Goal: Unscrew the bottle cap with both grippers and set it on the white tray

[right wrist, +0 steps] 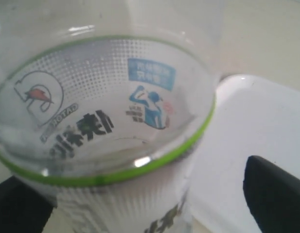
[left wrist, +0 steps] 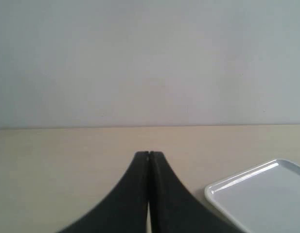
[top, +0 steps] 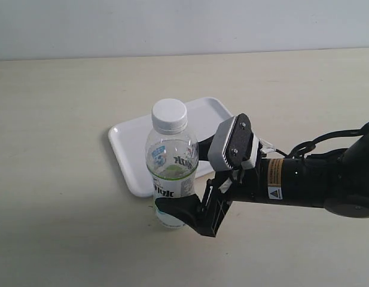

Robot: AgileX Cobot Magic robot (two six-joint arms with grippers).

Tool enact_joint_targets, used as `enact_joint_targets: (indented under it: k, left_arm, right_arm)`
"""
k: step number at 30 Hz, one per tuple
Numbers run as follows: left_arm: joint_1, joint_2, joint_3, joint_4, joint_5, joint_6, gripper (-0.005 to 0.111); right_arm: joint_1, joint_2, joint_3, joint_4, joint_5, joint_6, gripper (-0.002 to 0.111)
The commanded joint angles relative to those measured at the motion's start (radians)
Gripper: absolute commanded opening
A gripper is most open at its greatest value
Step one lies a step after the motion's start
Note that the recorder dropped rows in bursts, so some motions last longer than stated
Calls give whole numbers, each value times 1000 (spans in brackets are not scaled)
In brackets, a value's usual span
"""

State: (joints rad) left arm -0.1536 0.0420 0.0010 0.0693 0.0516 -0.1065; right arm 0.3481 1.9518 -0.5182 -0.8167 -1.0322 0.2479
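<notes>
Bottle (top: 170,161) stands on beige table (top: 52,209) before pale wall (top: 172,24).

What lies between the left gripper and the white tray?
Only bare tabletop separates the left gripper from the white tray, as the left wrist view shows.

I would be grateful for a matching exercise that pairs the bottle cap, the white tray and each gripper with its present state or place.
Things:
1. bottle cap
2. white tray
3. left gripper
4. right gripper

States:
A. open, one finger on either side of the bottle
B. shut, holding nothing
C. screwed on the bottle's neck
D. lying flat on the table, behind the bottle in the exterior view

Pairs: 1-C, 2-D, 3-B, 4-A.
</notes>
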Motion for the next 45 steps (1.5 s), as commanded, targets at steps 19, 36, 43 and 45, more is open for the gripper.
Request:
enact_joint_targets:
  k: [19,36,43,45]
  left_arm:
    - [-5,-9,-1,2,-9,-2,0]
    - [-5,-9,-1,2,-9,-2,0]
    - [-5,-9,-1,2,-16,-2,0]
    - [-5,-9,-1,2,-43,-11,0]
  right_arm:
    - [1,2,-7,-4,-2,71,3]
    - [1,2,-7,7,-2,67,0]
    - [1,2,-7,7,-2,67,0]
    - [1,2,-7,7,-2,67,0]
